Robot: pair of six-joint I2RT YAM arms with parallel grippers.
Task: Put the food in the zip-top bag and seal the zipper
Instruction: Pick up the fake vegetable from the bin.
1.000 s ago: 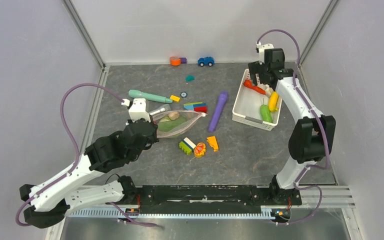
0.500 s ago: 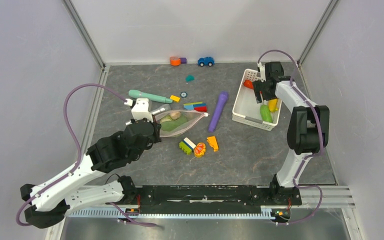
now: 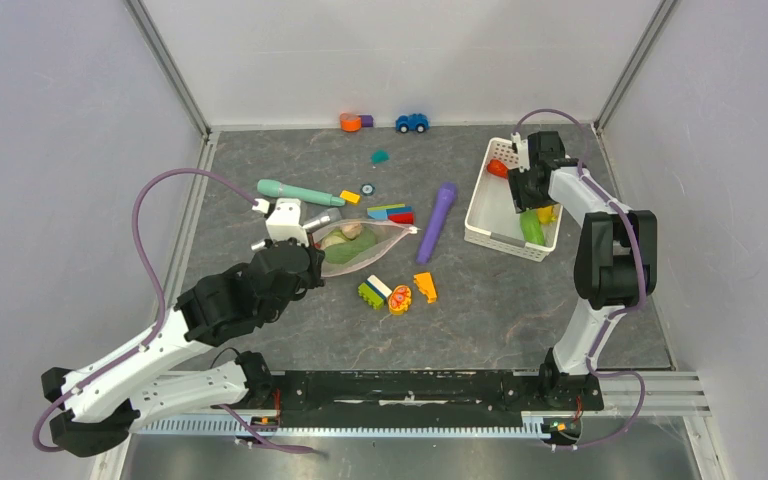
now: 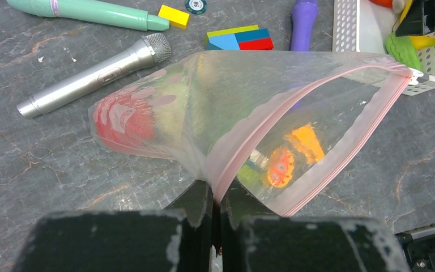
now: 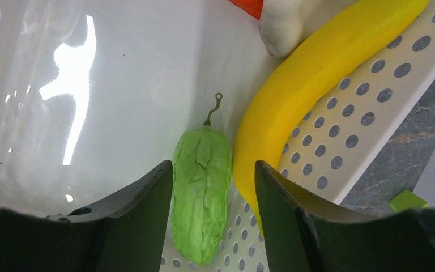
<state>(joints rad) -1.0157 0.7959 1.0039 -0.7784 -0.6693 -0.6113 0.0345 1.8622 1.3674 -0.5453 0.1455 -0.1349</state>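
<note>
The zip-top bag (image 3: pixel 365 250) lies left of centre with green and beige food inside. In the left wrist view the bag (image 4: pixel 232 102) hangs open and a red piece (image 4: pixel 122 116) shows through it. My left gripper (image 4: pixel 215 195) is shut on the pink zipper (image 4: pixel 233 164) at the bag's near corner. My right gripper (image 5: pixel 212 170) reaches down into the white basket (image 5: pixel 362 130). Its open jaws straddle the green cucumber (image 5: pixel 201 198), and the yellow banana (image 5: pixel 300 90) lies against the right finger. An orange-red piece (image 3: pixel 498 168) sits at the basket's far end.
A silver microphone (image 4: pixel 93 76), a teal stick (image 3: pixel 300 192) and a purple stick (image 3: pixel 437 222) lie around the bag. Coloured blocks (image 3: pixel 392 213) sit behind it and more blocks (image 3: pixel 398 292) in front. A blue toy car (image 3: pixel 412 122) stands by the back wall.
My right gripper has dropped from above the basket's far end down into it, its jaws narrowing around the cucumber. The left gripper keeps its hold on the bag, barely shifted.
</note>
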